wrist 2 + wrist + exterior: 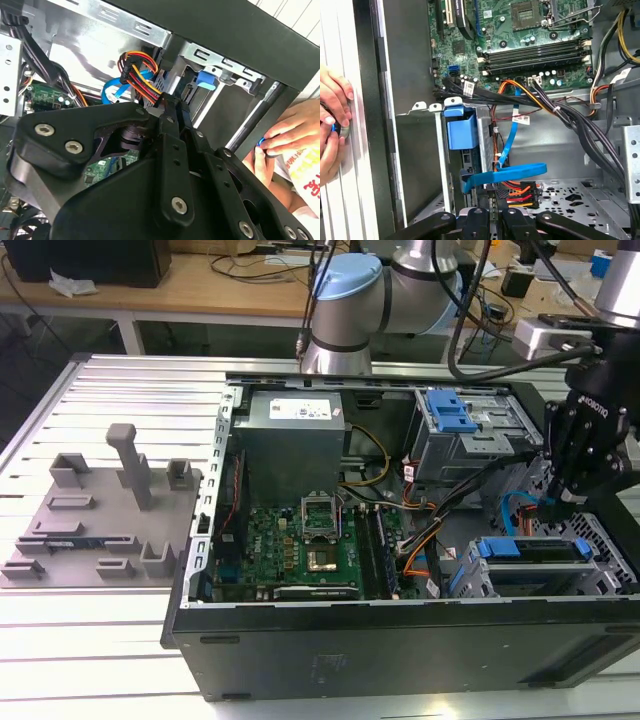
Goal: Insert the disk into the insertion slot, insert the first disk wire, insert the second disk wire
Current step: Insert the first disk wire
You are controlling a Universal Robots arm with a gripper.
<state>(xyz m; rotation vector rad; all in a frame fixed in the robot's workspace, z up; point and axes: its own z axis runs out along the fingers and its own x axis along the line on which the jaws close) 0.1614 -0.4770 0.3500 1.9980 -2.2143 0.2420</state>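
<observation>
Pinch on coloured disk wire (142, 75)

At the exterior view's left a fixture plate (90, 528) is lying beside the computer case (400, 660); at its right the gripper (570, 503) is hovering just beyond the disk (530, 548) in the insertion slot (612, 552). In the second wrist view its near-shut fingers (171, 130) are clamping the wire.

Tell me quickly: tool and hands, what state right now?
Tool: looks closed on the coloured-wire connector.
Person's hands: pinching a small blue object.

Exterior view overlooks the case (400, 650); both wrist views close inside
</observation>
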